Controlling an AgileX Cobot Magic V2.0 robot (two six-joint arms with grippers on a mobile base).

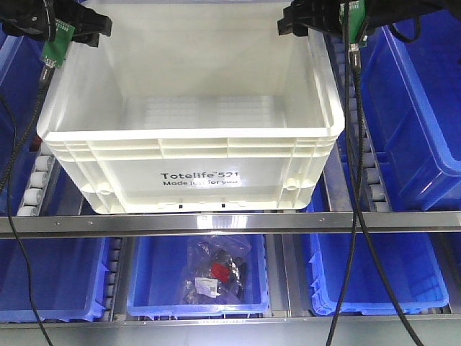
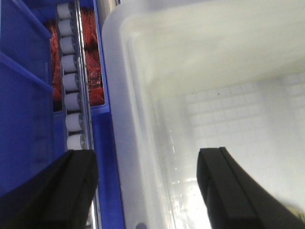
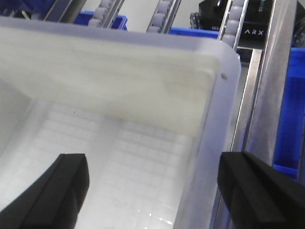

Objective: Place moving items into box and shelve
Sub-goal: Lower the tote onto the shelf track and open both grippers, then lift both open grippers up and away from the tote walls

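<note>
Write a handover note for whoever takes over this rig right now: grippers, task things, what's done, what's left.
Left gripper: open, straddling the left wall of the large cream-white plastic crate.
Right gripper: open, straddling its right wall.
Crate: on the metal roller shelf, between blue plastic bins.
Done: crate looks shelved.
Left: no round balls in view and only part of a yellowish-and-dark item visible on the crate floor, so check for them, then withdraw.

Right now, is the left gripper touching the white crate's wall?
Apart. In the left wrist view the left gripper straddles the crate wall, gaps showing on both sides.

Crate (image 1: 191, 151) on shelf rollers (image 1: 34, 184)
</note>
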